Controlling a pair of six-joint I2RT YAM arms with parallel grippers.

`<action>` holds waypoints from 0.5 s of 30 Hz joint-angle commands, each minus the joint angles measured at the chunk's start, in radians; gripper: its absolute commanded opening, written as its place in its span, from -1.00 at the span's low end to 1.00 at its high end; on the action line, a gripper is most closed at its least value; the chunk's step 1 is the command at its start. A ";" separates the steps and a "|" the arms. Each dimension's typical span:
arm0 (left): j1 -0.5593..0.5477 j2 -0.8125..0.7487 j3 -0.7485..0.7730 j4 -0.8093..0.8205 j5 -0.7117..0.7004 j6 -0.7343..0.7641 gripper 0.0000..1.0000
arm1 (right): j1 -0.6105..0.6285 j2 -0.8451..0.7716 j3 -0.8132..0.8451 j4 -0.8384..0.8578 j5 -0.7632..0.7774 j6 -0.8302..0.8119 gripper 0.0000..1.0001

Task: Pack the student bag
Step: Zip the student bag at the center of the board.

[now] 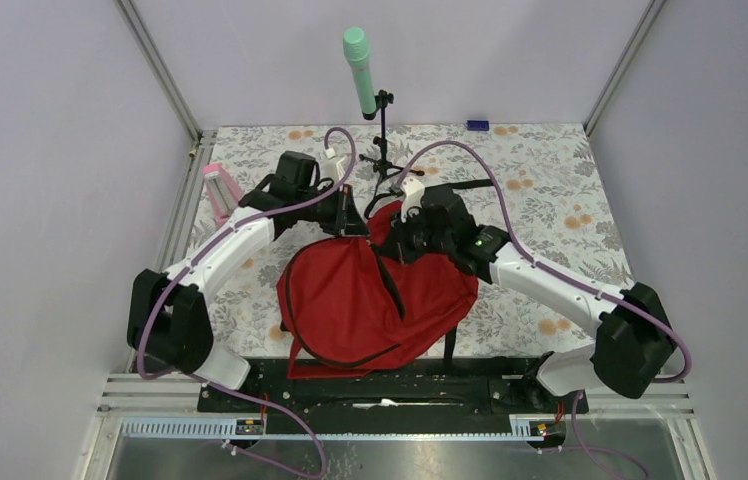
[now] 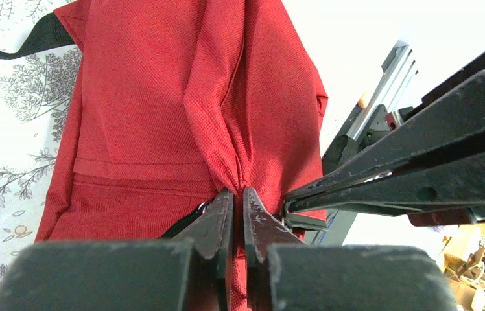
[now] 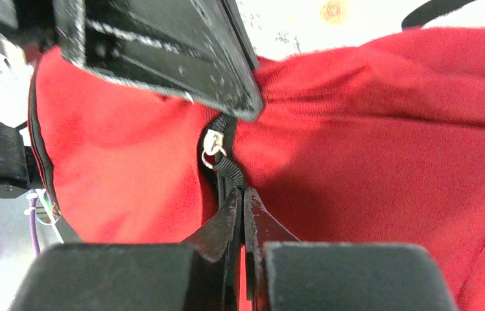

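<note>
The student bag point(image 1: 370, 300), dark red with black zippers, lies in the middle of the table, its far end lifted. My left gripper point(image 1: 352, 228) is shut on a pinched fold of the bag's red fabric point(image 2: 238, 191) at the far end of the bag. My right gripper point(image 1: 405, 238) is shut on the black zipper pull tab point(image 3: 227, 172), whose silver slider ring point(image 3: 212, 146) shows just above my fingertips point(image 3: 240, 192). The two grippers sit close together; the right one's fingers point(image 2: 415, 168) show in the left wrist view and the left one's fingers point(image 3: 175, 45) in the right wrist view.
A pink bottle point(image 1: 218, 192) stands at the left edge of the flowered table point(image 1: 550, 190). A green microphone on a small black tripod point(image 1: 362, 75) stands at the back. A small blue object point(image 1: 477, 125) lies by the back wall. A black strap point(image 2: 26, 42) trails off the bag.
</note>
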 commanded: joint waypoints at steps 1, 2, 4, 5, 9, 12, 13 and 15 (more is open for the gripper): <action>0.022 -0.135 -0.031 0.213 -0.010 -0.062 -1.00 | 0.055 -0.063 -0.061 -0.003 0.005 0.046 -1.00; 0.029 -0.144 -0.044 0.243 -0.017 -0.076 -1.00 | 0.091 -0.070 -0.071 -0.026 0.057 0.034 -1.00; 0.040 -0.153 -0.062 0.273 -0.012 -0.102 -1.00 | 0.155 -0.082 -0.094 -0.050 0.146 0.013 -1.00; 0.044 -0.154 -0.066 0.288 -0.008 -0.109 -1.00 | 0.174 -0.088 -0.109 -0.053 0.175 0.015 -1.00; 0.053 -0.145 -0.076 0.305 -0.003 -0.131 -1.00 | 0.196 -0.108 -0.148 -0.071 0.219 0.032 -1.00; 0.059 -0.141 -0.083 0.322 0.008 -0.147 -1.00 | 0.200 -0.131 -0.162 -0.089 0.240 0.021 -1.00; 0.061 -0.140 -0.082 0.324 0.009 -0.150 -1.00 | 0.200 -0.141 -0.166 -0.092 0.247 0.018 -1.00; 0.064 -0.140 -0.083 0.327 0.011 -0.151 -1.00 | 0.200 -0.146 -0.169 -0.099 0.248 0.014 -1.00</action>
